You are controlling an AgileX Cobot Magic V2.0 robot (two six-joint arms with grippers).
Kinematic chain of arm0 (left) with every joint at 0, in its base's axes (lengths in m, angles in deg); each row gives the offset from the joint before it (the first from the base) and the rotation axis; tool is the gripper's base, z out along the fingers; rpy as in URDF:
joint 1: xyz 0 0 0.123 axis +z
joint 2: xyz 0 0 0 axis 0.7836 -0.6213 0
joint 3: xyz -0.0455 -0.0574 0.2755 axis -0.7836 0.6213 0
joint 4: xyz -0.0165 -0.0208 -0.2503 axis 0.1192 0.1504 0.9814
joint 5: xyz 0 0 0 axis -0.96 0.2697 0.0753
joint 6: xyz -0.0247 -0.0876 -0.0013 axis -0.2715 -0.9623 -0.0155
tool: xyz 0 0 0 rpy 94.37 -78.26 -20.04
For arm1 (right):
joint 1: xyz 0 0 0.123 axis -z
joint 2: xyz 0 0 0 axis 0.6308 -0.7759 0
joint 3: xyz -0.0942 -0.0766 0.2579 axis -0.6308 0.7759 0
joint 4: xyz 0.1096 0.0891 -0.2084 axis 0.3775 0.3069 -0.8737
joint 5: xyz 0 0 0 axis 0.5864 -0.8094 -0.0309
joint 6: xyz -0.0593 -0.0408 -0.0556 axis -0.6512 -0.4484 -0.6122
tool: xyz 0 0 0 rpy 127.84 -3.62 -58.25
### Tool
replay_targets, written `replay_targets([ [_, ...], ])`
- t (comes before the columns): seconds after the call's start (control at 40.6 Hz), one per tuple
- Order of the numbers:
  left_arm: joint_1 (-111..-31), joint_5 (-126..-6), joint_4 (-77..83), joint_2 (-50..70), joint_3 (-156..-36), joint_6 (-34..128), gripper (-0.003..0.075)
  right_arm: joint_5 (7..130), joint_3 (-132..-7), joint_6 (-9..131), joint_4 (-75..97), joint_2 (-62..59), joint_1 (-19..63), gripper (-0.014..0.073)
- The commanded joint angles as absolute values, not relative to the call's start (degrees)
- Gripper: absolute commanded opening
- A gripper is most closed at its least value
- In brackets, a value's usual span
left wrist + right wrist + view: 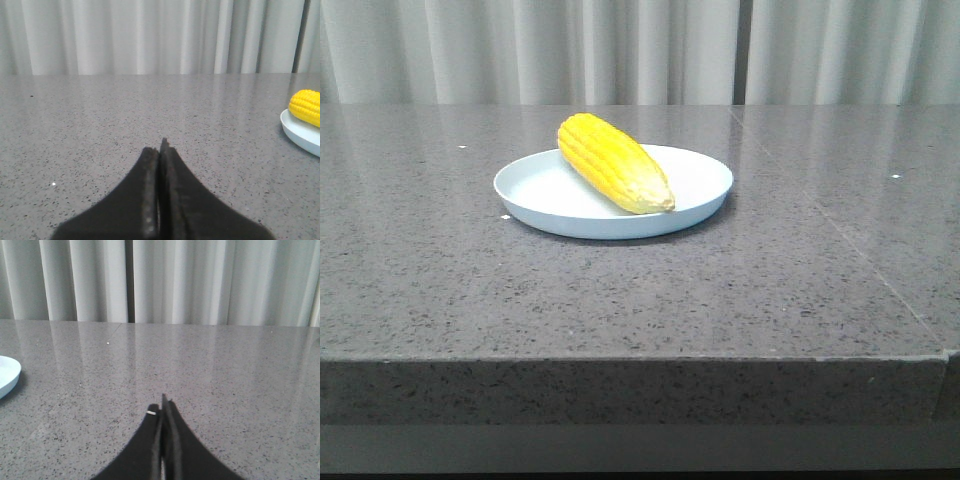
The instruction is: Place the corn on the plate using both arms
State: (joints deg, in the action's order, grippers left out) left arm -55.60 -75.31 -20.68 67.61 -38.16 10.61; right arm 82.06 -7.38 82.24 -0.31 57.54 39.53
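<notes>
Front view, corn: the corn cob lies inside the plate, its thick end at the back left, its paler tip at the front right near the rim; the long axis runs diagonally across the dish.
Front view, plate: it rests on the grey speckled table, roughly central, in front of a pale curtain.
Front view, arms: neither gripper appears here, so their distances cannot be compared from this view.
Left wrist view, pincer: the left gripper has its dark fingers pressed together with nothing between them, poised high over bare table.
Left wrist view, corn: one end of the cob shows at the picture's edge, on the plate rim, well apart from the fingertips and off to that arm's right.
Right wrist view, pincer: the right gripper is likewise closed and empty, fingertips meeting over the table.
Right wrist view, plate: only a sliver of the rim shows, off to that arm's left and well apart; the corn is out of sight.
Judgement, task: the cob already sits on the plate, so placement appears complete, with both arms clear on either side.
Judgement, nearer arm: cannot be told.
</notes>
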Motion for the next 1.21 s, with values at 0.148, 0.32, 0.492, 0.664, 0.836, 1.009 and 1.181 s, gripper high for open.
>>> replay_targets([
  [0.148, -55.5, -80.0, -20.3, 68.6, -36.9, 10.8, -0.0020, 87.4, -8.6, 82.2, 0.6, 58.6, 39.9, -0.0067],
  [0.32, -55.5, -80.0, -20.3, 68.6, -36.9, 10.8, -0.0020, 87.8, -8.6, 86.2, 0.2, 58.6, 39.9, -0.0067],
  [0.492, -55.5, -80.0, -20.3, 68.6, -36.9, 10.8, -0.0020, 87.8, -8.6, 86.2, -1.1, 58.6, 39.9, -0.0067],
  [0.664, -55.5, -80.0, -20.3, 68.6, -36.9, 10.8, -0.0020, 87.4, -8.6, 86.6, -1.1, 58.6, 39.7, -0.0067],
  [0.836, -55.5, -80.0, -20.3, 68.6, -36.9, 10.8, -0.0020, 87.5, -8.6, 86.6, -1.1, 58.6, 39.4, -0.0067],
  [1.009, -55.5, -80.0, -20.3, 68.6, -36.9, 10.8, -0.0020, 87.5, -8.6, 86.6, -1.4, 58.6, 39.4, -0.0067],
  [1.181, -55.5, -80.0, -20.3, 68.6, -36.9, 10.8, -0.0020, 87.5, -8.6, 86.6, -1.4, 58.6, 39.3, -0.0067],
])
